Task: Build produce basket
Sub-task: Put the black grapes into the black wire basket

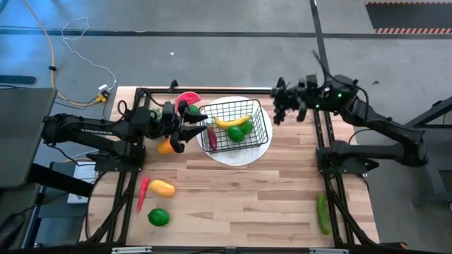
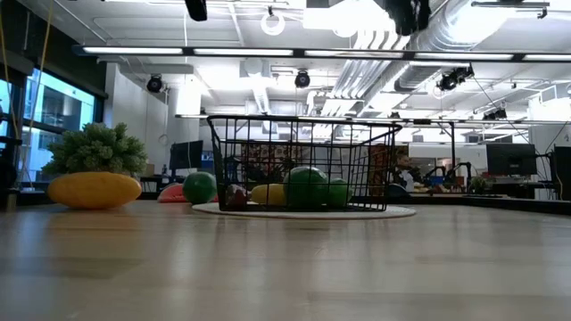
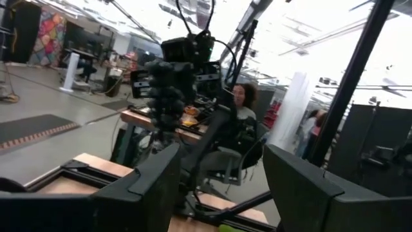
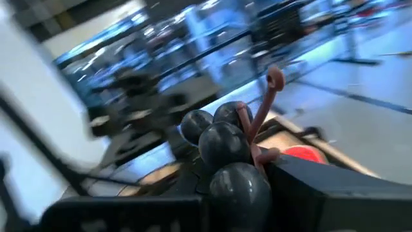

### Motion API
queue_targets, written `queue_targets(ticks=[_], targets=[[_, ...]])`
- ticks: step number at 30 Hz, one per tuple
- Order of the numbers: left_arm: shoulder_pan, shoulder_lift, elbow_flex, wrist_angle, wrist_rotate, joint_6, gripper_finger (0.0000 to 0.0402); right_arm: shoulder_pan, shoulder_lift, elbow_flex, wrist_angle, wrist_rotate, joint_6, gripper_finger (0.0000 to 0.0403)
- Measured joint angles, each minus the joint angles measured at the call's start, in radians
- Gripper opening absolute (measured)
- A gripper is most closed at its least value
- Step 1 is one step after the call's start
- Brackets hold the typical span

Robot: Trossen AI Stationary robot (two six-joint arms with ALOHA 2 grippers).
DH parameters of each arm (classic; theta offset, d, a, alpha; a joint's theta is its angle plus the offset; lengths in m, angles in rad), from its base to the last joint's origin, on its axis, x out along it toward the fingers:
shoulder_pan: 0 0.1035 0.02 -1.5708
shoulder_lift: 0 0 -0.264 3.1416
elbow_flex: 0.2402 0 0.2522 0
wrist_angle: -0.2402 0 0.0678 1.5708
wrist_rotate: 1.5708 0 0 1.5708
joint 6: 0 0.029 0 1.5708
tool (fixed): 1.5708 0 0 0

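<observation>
1. The basket (image 1: 236, 125) is being carried by a white plate (image 1: 244, 156) in the upper middle of the high view; a banana (image 1: 232, 121), two limes (image 1: 239, 131) and a red pepper (image 1: 212, 137) are being held inside it.
2. The grapes (image 4: 222, 151) are being clamped in the right gripper (image 1: 284, 104), which is being held in the air at the upper right of the high view, right of the basket and apart from it; in the right wrist view the dark cluster and its brown stem are being pinched between the fingers.
3. The left gripper (image 1: 194, 125) is being held just left of the basket with its fingers (image 3: 154, 187) parted and nothing between them.
4. A watermelon slice (image 1: 188, 98) is being left beside the left arm, above the gripper; an orange fruit (image 1: 166, 147) is lying just below it.
5. At the lower left, a second red pepper (image 1: 143, 192), a yellow fruit (image 1: 162, 188) and a lime (image 1: 158, 217) are being left on the table (image 1: 247, 204).
6. A cucumber (image 1: 323, 212) is lying at the lower right edge.
</observation>
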Motion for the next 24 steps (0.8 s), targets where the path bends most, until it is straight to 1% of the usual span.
queue_targets(ticks=[4, 8, 12, 16, 24], targets=[[0.000, 0.000, 0.000, 0.000, 0.000, 0.000, 0.0211, 0.131, 0.059, 0.012, 0.008, 0.004, -0.068, 0.0026], [0.000, 0.000, 0.000, 0.000, -0.006, 0.003, 0.0211, 0.205, 0.119, 0.012, 0.028, 0.033, -0.083, 0.0026], [0.000, 0.000, 0.000, 0.000, -0.007, 0.031, 0.0211, 0.228, 0.153, 0.012, 0.037, 0.038, -0.085, 0.0026], [0.000, 0.000, 0.000, 0.000, -0.007, 0.024, 0.0211, 0.228, 0.161, 0.012, 0.041, 0.038, -0.082, 0.0026], [0.000, 0.000, 0.000, 0.000, -0.007, 0.019, 0.0211, 0.228, 0.160, 0.012, 0.129, 0.039, -0.084, 0.0026]])
